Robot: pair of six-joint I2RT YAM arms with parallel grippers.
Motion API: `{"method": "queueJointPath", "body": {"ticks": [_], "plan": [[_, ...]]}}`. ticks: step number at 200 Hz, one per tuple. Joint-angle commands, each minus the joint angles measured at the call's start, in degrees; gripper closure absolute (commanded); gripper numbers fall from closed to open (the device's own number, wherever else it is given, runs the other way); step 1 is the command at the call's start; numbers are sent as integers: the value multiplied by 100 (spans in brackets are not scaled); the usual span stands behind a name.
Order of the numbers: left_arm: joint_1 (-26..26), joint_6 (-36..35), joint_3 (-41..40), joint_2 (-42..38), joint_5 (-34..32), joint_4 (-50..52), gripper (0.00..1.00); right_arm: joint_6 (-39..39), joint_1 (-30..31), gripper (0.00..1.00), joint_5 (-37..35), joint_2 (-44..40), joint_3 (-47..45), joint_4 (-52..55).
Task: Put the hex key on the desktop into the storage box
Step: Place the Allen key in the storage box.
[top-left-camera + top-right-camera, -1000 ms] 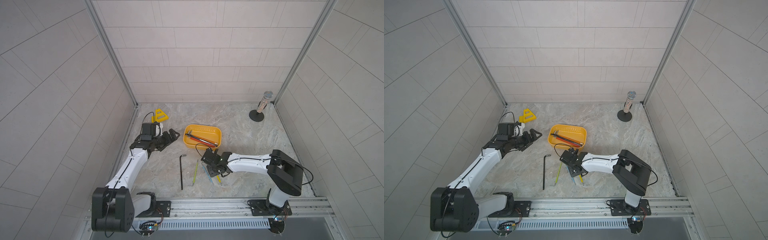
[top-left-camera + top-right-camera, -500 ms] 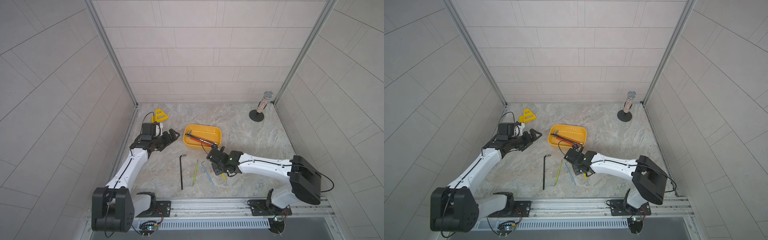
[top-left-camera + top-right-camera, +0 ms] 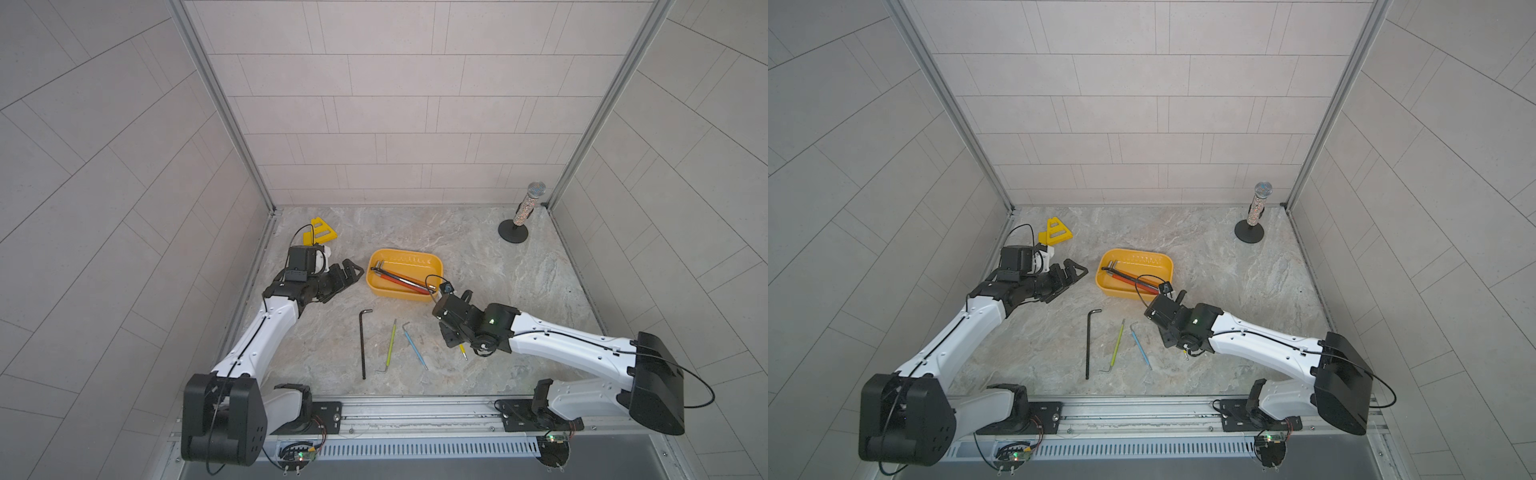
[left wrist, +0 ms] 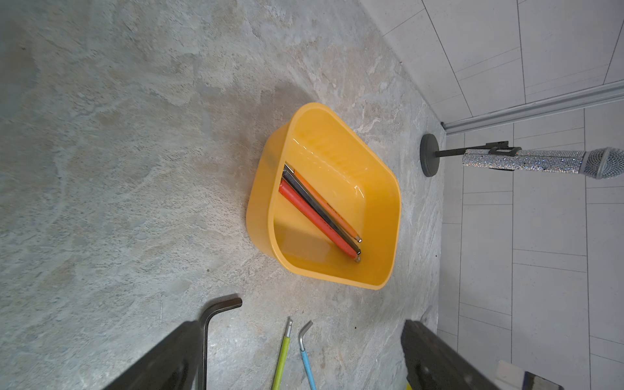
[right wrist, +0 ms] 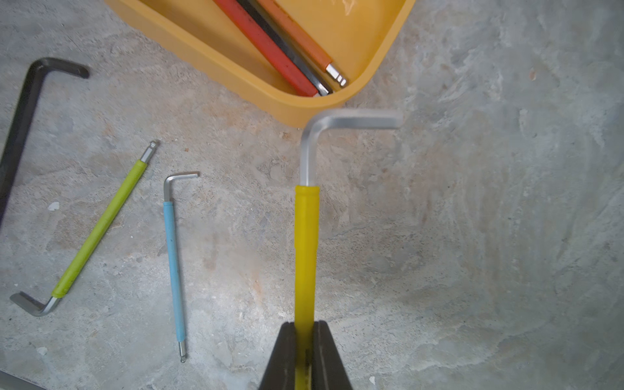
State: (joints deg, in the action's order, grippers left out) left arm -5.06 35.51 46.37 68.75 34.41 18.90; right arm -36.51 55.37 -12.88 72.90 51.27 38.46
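My right gripper (image 5: 305,334) is shut on the yellow hex key (image 5: 305,253). It holds the key above the desktop (image 3: 498,270), and the key's bare bent end points at the near corner of the storage box (image 5: 256,91). In both top views this gripper (image 3: 451,336) (image 3: 1169,338) hangs just in front of the yellow-orange box (image 3: 405,252). A red, a black and an orange key lie in the box. On the desktop lie a black key (image 3: 363,345), a green key (image 3: 390,347) and a blue key (image 3: 414,347). My left gripper (image 3: 349,272) (image 4: 297,364) stands open and empty to the left of the box.
A yellow triangular bracket (image 3: 319,231) sits at the back left. A glittery microphone on a round stand (image 3: 521,216) stands at the back right. Tiled walls close off three sides. A metal rail (image 3: 415,411) runs along the front edge.
My right arm has swung rightward and carried the yellow key up and back toward the box's near corner. The left arm has moved slightly toward the box.
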Motion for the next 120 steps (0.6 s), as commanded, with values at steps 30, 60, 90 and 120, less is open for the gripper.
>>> {"method": "queueJointPath", "body": {"ticks": [30,60,90,120], "plan": [[-138,121,199,-99,162,-439,0,906,-68,100,-107,-385,57,20],[-155,246,675,87,107,-634,0,1485,-246,100,-15,-323,302,-60],[-157,119,972,579,191,-596,0,2026,-575,100,644,-164,474,-334],[-157,186,718,584,100,-728,1,2586,-774,100,879,66,739,-470]]}}
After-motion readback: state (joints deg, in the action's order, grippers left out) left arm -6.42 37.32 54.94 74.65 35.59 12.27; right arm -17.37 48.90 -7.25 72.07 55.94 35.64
